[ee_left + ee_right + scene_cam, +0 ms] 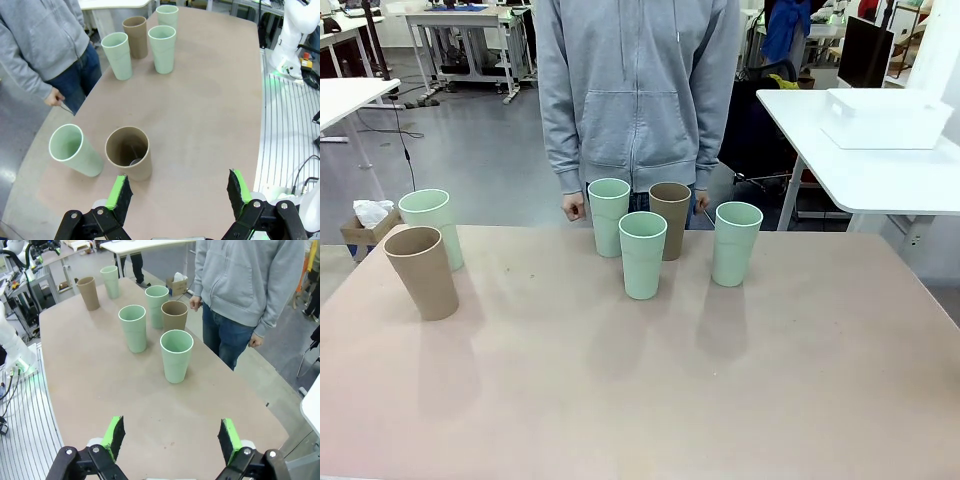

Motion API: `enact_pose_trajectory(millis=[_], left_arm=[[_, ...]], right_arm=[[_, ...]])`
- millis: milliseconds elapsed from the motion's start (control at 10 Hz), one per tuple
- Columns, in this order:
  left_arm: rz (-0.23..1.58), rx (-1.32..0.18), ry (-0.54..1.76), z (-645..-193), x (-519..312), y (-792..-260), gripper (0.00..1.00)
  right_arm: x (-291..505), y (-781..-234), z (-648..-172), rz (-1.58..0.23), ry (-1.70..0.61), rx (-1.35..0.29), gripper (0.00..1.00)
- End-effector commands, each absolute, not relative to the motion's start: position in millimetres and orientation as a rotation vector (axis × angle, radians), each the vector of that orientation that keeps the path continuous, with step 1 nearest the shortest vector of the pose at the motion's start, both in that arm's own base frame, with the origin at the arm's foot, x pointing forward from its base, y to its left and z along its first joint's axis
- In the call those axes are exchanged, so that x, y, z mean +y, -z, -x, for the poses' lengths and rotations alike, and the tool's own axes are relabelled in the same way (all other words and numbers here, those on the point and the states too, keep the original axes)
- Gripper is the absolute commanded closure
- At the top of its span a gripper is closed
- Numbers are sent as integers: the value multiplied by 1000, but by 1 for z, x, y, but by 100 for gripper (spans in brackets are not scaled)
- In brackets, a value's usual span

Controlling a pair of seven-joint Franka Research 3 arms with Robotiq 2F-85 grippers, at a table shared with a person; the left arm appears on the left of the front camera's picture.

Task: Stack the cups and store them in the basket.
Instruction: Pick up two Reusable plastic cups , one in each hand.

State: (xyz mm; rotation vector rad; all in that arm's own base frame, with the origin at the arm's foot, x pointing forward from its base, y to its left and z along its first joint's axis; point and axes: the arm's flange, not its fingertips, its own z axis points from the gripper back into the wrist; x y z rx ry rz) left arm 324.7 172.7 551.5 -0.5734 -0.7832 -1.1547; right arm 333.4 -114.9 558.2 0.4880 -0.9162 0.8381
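Several cups stand upright on the beige table (640, 390). At the far left are a mint cup (430, 228) and a tan cup (422, 272). In the middle stand a mint cup (609, 216), a tan cup (670, 220), a nearer mint cup (643, 254) and a mint cup (737, 243) to the right. The white basket (885, 118) sits on a separate white table at the far right. My left gripper (180, 192) is open above the table, just short of the tan cup (127, 152). My right gripper (172, 437) is open, well short of the nearest mint cup (176, 356).
A person in a grey hoodie (638, 90) stands at the far edge, hands (574, 207) hanging at the sides. The near half of the table is bare. The right arm's base (295, 40) stands off the table's side.
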Motion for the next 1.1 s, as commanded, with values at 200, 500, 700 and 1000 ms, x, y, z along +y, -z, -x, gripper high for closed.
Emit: enact_pose_trajectory(millis=[200, 500, 700, 1000], left_arm=[[616, -780, 1150, -352, 187, -544, 0], [705, -859, 1208, -418, 234, -511, 0], [781, -954, 1273, -448, 267, -464, 0], [919, -1073, 1246, -472, 303, -396, 0]], right_arm=[[-102, -555, -361, -588, -924, -922, 0], [-62, -520, -408, -758, -990, -962, 0], [-33, -474, -431, -838, -986, -1041, 0], [-12, -412, -458, -849, -977, -1136, 0]])
